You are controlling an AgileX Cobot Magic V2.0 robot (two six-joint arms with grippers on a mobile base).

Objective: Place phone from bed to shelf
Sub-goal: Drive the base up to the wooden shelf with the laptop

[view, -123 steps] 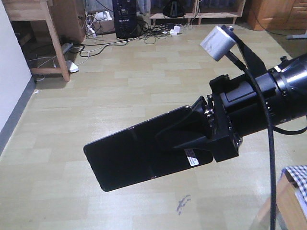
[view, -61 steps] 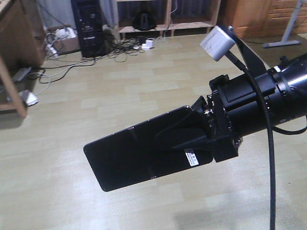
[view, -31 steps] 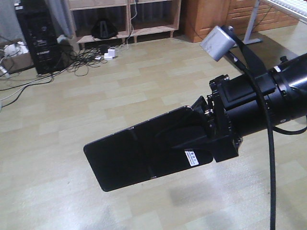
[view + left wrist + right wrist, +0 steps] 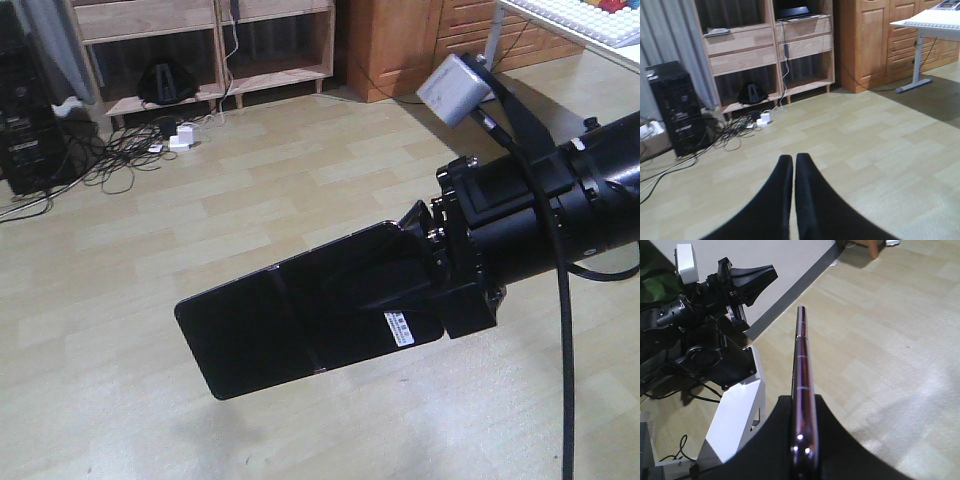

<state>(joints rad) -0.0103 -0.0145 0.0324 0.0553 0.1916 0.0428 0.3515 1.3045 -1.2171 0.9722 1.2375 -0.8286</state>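
The phone (image 4: 265, 335) is a thin glossy black slab with a white barcode sticker, held out over the floor. My right gripper (image 4: 375, 290) is shut on its sticker end. In the right wrist view the phone (image 4: 801, 365) shows edge-on, pinkish and metallic, clamped in the right gripper (image 4: 803, 407). My left gripper (image 4: 793, 160) is shut with nothing in it; it also shows as the left gripper (image 4: 760, 276) in the right wrist view. The pale-wood shelf (image 4: 765, 42) stands against the far wall, and the shelf (image 4: 150, 18) shows at the top of the front view. The bed is out of view.
A black computer tower (image 4: 677, 107) and tangled cables (image 4: 735, 132) sit left of the shelf. An orange-brown cabinet (image 4: 865, 40) stands to its right, then a white desk leg (image 4: 917, 60). A white part of the robot's frame (image 4: 737, 415) lies under the left arm.
The whole background has slid left in the front view: the tower has gone to the left edge, and the shelf and cabinet have come in. The phone stays fixed in my right gripper.
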